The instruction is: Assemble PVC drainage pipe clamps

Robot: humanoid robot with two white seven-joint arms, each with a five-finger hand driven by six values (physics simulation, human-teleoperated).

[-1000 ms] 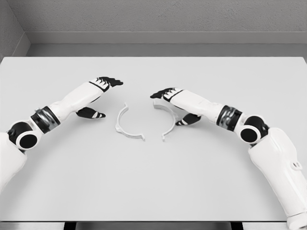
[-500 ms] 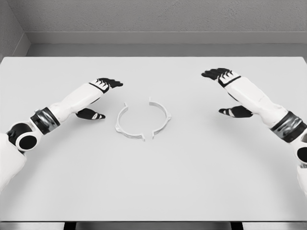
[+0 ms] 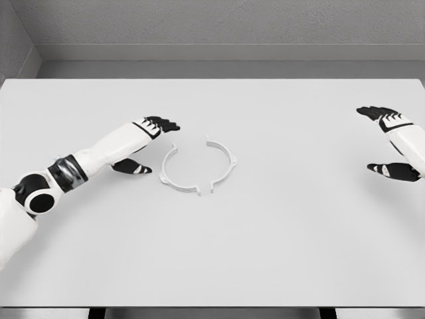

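The right robot hand has drawn away to the tabletop's right edge, open and empty, leaving its clamp half facing the left clamp half mid-table, while the open left robot hand moves in, likely to close the ring.

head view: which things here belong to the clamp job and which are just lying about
Job:
- left clamp half
- right clamp half
- left hand, open beside the left half
- right hand, open, far right

Lying about:
- nothing; only the table
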